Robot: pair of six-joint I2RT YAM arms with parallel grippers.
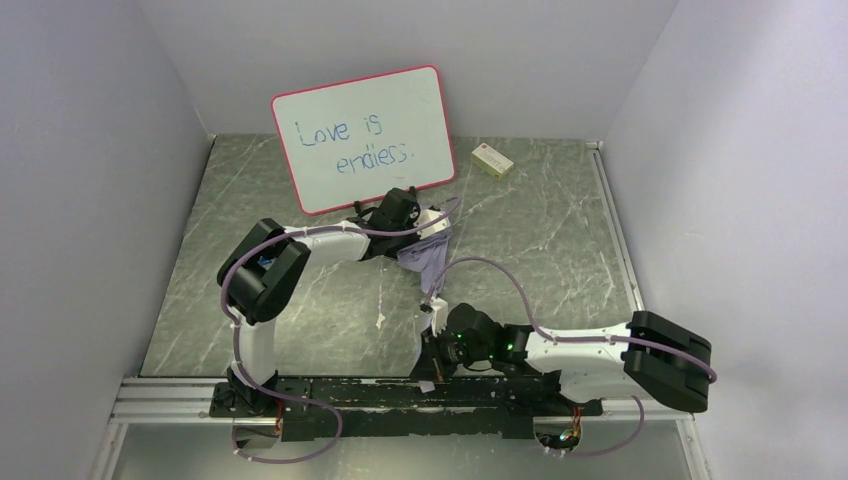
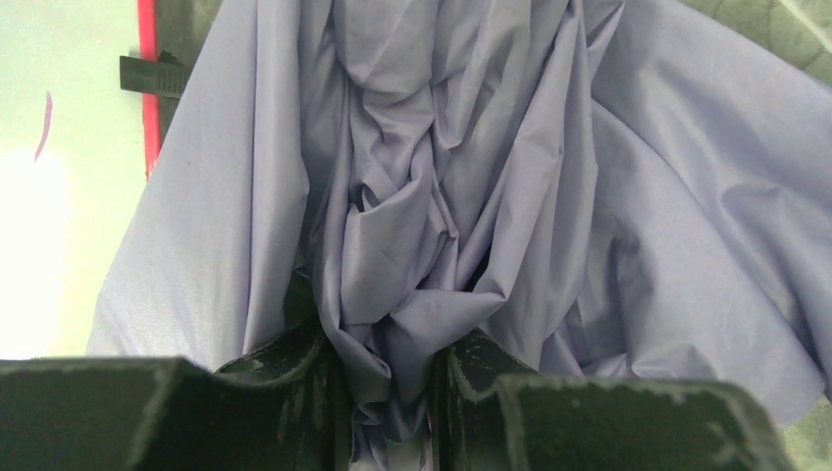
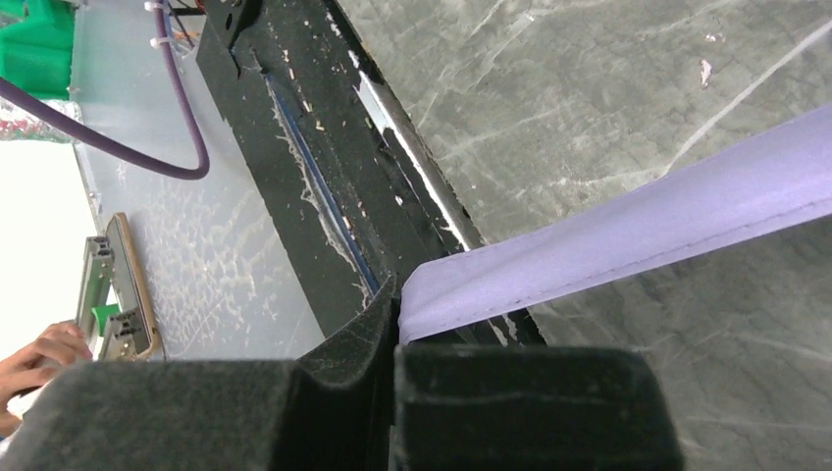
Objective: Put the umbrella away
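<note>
The umbrella (image 1: 425,258) is a bunch of pale lavender fabric in the middle of the table, just in front of the whiteboard. My left gripper (image 1: 418,228) reaches it from the left. In the left wrist view the creased fabric (image 2: 422,196) fills the frame, and a fold of it is squeezed between the dark fingers of the left gripper (image 2: 388,392). My right gripper (image 1: 438,340) sits near the front edge, below the umbrella. It (image 3: 395,324) is shut on the end of the flat lavender strap (image 3: 628,226), which stretches away to the upper right.
A red-framed whiteboard (image 1: 365,135) with blue writing leans on the back wall. A small pale box (image 1: 492,160) lies to its right. The black base rail (image 1: 400,395) runs along the near edge. A person's hand (image 3: 39,358) shows beyond the table edge.
</note>
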